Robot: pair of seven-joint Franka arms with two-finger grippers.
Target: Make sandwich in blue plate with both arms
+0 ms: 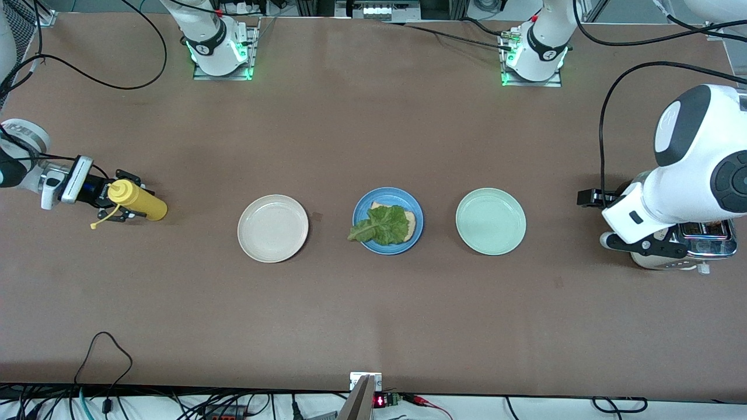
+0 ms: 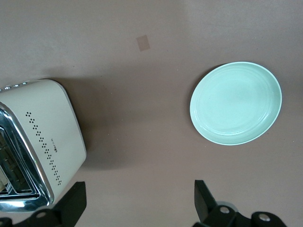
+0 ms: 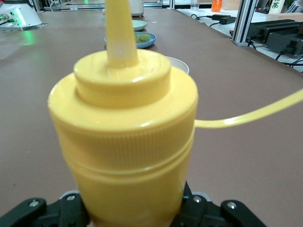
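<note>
- Fingers of the right gripper (image 1: 119, 205) bracket a yellow squeeze bottle (image 1: 138, 200) near the right arm's end of the table, partly drawn in around its body; whether they press firmly on it cannot be told.
- Close to the right wrist camera, the bottle's ribbed cap (image 3: 124, 111) and its nozzle (image 3: 120, 34) fill the view, with a thin yellow tether (image 3: 251, 116) trailing off to one side.
- Fingers of the left gripper (image 2: 137, 203) stand wide apart and hold nothing; this arm waits above the table between a cream toaster (image 2: 38, 142) and the mint-green plate (image 2: 236, 103).
- Three plates sit in a row mid-table: a cream-white plate (image 1: 272, 228) toward the right arm's end, the blue plate (image 1: 388, 220) in the centre, the mint-green plate (image 1: 491, 221) toward the left arm's end.
- On the blue plate lies the sandwich (image 1: 388, 224) (unfinished): one bread slice (image 1: 411, 220) with a ruffled lettuce leaf (image 1: 379, 226) on top, the leaf's tip hanging over the rim. No top slice is visible.
- Risk, as a judgement: a loose hold on the smooth, round bottle could let it slip or tip when lifted, and too hard a squeeze could squirt sauce onto the table.
- The dangling tether could snag or drag across the lettuce, shifting the leaf off the bread.
</note>
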